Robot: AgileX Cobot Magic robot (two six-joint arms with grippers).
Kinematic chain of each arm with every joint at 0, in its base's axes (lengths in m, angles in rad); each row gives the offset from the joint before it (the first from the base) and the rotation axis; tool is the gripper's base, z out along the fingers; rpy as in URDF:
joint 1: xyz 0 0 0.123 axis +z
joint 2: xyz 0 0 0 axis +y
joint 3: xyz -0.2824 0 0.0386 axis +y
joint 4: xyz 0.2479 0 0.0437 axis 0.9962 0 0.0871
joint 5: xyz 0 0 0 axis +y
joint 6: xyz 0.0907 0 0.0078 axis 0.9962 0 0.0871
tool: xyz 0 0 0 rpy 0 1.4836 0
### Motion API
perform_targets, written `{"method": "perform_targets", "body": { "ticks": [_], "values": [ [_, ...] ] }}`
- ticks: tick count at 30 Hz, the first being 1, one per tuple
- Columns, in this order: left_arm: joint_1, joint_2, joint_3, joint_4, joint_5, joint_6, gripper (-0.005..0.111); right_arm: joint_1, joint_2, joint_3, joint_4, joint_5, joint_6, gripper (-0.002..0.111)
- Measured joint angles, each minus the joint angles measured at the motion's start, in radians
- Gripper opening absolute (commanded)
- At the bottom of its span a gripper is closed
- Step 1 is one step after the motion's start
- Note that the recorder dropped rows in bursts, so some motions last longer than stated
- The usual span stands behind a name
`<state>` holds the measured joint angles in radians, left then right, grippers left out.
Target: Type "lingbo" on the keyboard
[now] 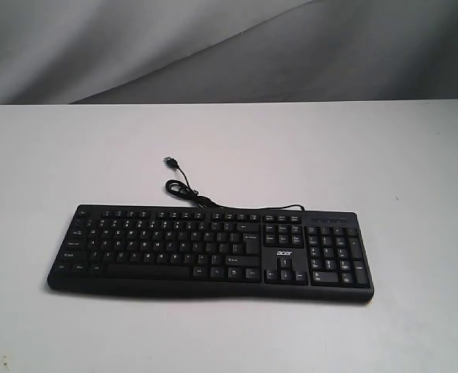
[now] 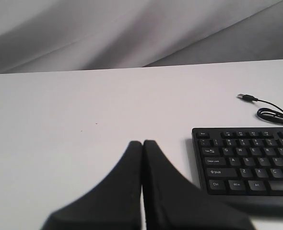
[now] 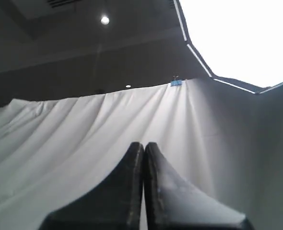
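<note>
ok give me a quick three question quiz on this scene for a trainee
1. True or false: the left gripper is touching the keyboard.
2. Multiple choice: the cable's USB plug is A) in a socket, B) loose on the table, C) under the keyboard.
3. Fill in: the right gripper has its jaws ___.

Key: 1 false; 2 B; 3 shut.
</note>
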<state>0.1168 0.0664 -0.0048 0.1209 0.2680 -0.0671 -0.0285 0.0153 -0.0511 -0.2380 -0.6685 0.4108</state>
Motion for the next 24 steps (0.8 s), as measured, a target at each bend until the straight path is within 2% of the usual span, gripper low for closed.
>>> {"method": "perform_targets", "body": {
  "ticks": [2, 4, 6, 9, 13, 14, 16, 17, 18, 19, 20, 21, 23, 24],
  "values": [
    [0.000, 0.000, 0.000, 0.000, 0.000, 0.000, 0.001, 0.000, 0.057, -0.072, 0.053, 0.062, 0.000, 0.000],
    [0.000, 0.000, 0.000, 0.000, 0.000, 0.000, 0.001, 0.000, 0.216, -0.228, 0.038, 0.221, 0.050, 0.000],
    [0.000, 0.000, 0.000, 0.000, 0.000, 0.000, 0.001, 0.023, 0.451, -0.406, -0.172, 0.367, 0.225, 0.000],
    [0.000, 0.000, 0.000, 0.000, 0.000, 0.000, 0.001, 0.140, 0.905, -0.692, -0.603, 0.585, 0.565, 0.000],
    [0.000, 0.000, 0.000, 0.000, 0.000, 0.000, 0.001, 0.263, 1.237, -0.855, -0.729, 0.775, 0.568, 0.000],
    [0.000, 0.000, 0.000, 0.000, 0.000, 0.000, 0.001, 0.307, 1.381, -0.930, -0.701, 0.896, 0.470, 0.000],
    [0.000, 0.000, 0.000, 0.000, 0.000, 0.000, 0.001, 0.346, 1.559, -1.051, -0.507, 1.085, 0.173, 0.000],
    [0.000, 0.000, 0.000, 0.000, 0.000, 0.000, 0.001, 0.348, 1.653, -1.140, -0.269, 1.193, -0.072, 0.000],
    [0.000, 0.000, 0.000, 0.000, 0.000, 0.000, 0.001, 0.348, 1.696, -1.186, -0.134, 1.243, -0.234, 0.000],
    [0.000, 0.000, 0.000, 0.000, 0.000, 0.000, 0.001, 0.346, 1.755, -1.255, 0.136, 1.311, -0.560, 0.000],
    [0.000, 0.000, 0.000, 0.000, 0.000, 0.000, 0.001, 0.348, 1.779, -1.283, 0.301, 1.340, -0.751, 0.000],
    [0.000, 0.000, 0.000, 0.000, 0.000, 0.000, 0.001, 0.359, 1.815, -1.313, 0.612, 1.405, -1.090, 0.000],
    [0.000, 0.000, 0.000, 0.000, 0.000, 0.000, 0.001, 0.404, 1.852, -1.321, 0.962, 1.489, -1.470, 0.000],
    [0.000, 0.000, 0.000, 0.000, 0.000, 0.000, 0.001, 0.426, 1.864, -1.325, 1.020, 1.497, -1.529, 0.000]
  ]
}}
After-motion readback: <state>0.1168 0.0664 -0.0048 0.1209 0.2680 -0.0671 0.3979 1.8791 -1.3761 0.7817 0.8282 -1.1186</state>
